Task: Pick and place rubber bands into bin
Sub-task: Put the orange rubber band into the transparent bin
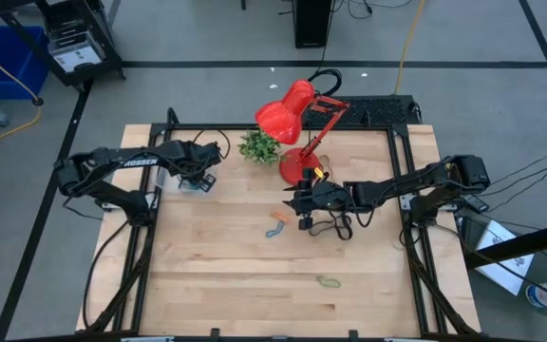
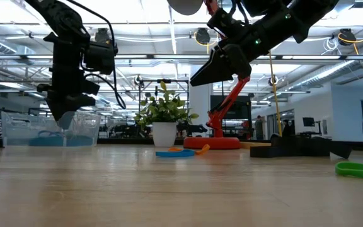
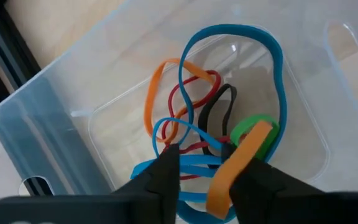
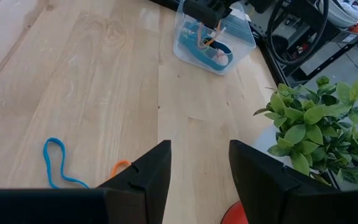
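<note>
Left gripper drops a band in the bin

The left gripper hangs right over the bin, nearly closed on an orange rubber band. The right gripper is open and empty, with a blue band on the worktop just beside it.

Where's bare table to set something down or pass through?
Free: the wide front half, apart from the green rubber band, and the stretch between bin and plant. Crowded: around the red lamp, right end effector and blue band.
</note>
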Robot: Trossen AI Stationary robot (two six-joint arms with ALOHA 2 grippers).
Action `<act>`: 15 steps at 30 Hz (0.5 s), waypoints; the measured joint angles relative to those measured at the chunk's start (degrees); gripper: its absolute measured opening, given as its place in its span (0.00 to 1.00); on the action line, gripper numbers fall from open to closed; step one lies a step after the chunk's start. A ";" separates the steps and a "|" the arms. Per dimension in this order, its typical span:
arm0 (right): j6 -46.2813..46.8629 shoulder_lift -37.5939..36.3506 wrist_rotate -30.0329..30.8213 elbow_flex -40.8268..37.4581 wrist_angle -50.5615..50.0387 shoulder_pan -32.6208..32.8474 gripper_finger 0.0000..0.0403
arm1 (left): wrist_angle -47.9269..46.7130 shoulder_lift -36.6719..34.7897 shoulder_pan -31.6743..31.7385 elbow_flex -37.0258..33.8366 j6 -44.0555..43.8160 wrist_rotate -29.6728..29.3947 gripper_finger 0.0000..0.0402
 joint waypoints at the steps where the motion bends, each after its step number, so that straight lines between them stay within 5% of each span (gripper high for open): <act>1: 0.00 0.00 0.00 0.00 0.00 0.00 0.39 | -0.11 0.00 0.00 0.00 0.26 0.00 0.34; 15: -0.02 0.00 0.00 0.00 0.00 0.00 0.39 | -7.82 -8.43 0.00 0.76 1.41 3.06 0.44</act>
